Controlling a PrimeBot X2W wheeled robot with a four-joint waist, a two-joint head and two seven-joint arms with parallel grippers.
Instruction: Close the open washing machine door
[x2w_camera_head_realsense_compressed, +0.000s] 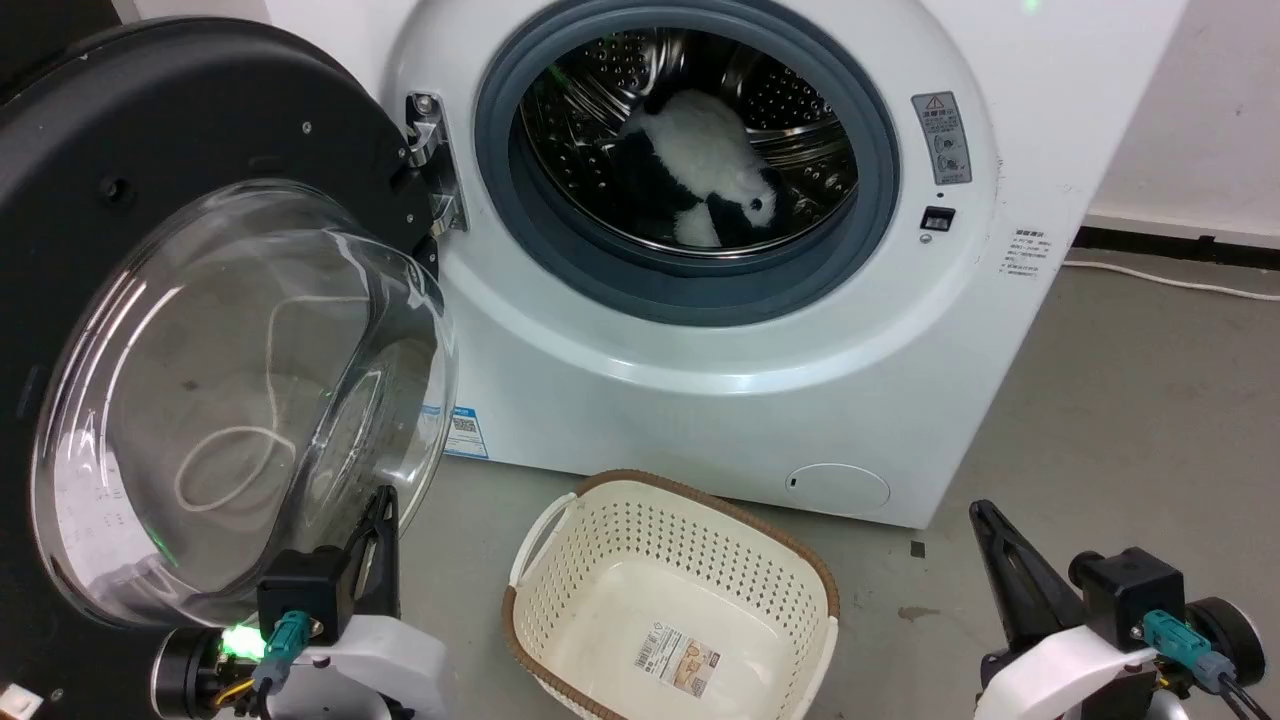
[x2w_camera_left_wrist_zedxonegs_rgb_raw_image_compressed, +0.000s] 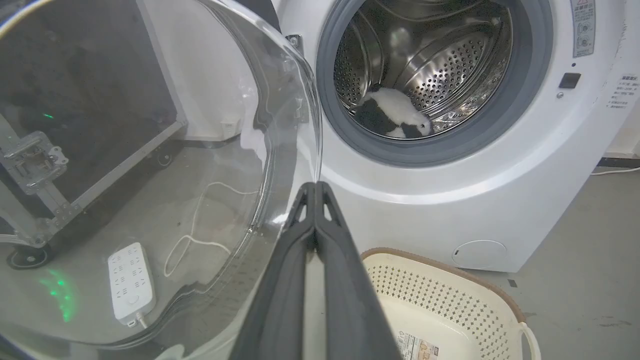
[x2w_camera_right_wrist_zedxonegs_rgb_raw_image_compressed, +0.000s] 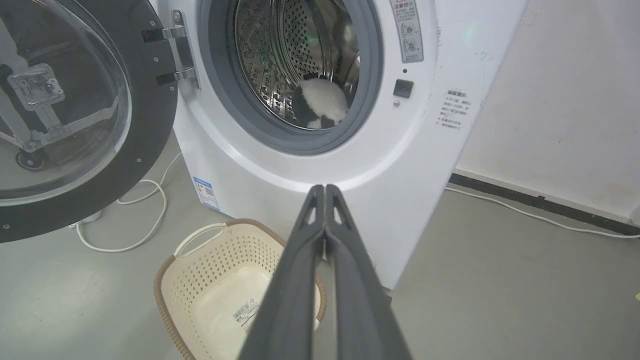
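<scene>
The washing machine door (x2w_camera_head_realsense_compressed: 150, 150) stands swung wide open on the left, its black rim facing me and its clear glass bowl (x2w_camera_head_realsense_compressed: 240, 400) bulging toward me; a metal hinge (x2w_camera_head_realsense_compressed: 430, 160) joins it to the white washing machine (x2w_camera_head_realsense_compressed: 700, 380). Inside the steel drum lies a black-and-white plush toy (x2w_camera_head_realsense_compressed: 700, 170). My left gripper (x2w_camera_head_realsense_compressed: 382, 497) is shut, empty, its tips close beside the lower right edge of the glass bowl (x2w_camera_left_wrist_zedxonegs_rgb_raw_image_compressed: 150, 150); touching or not is unclear. My right gripper (x2w_camera_head_realsense_compressed: 980, 510) is shut and empty, low at the right, off the machine's corner.
A cream perforated laundry basket (x2w_camera_head_realsense_compressed: 670, 600) sits on the grey floor before the machine, between my arms. A white power strip (x2w_camera_left_wrist_zedxonegs_rgb_raw_image_compressed: 130, 282) and cable lie on the floor behind the door. A black case with metal fittings (x2w_camera_left_wrist_zedxonegs_rgb_raw_image_compressed: 35, 160) stands farther left. A wall lies right.
</scene>
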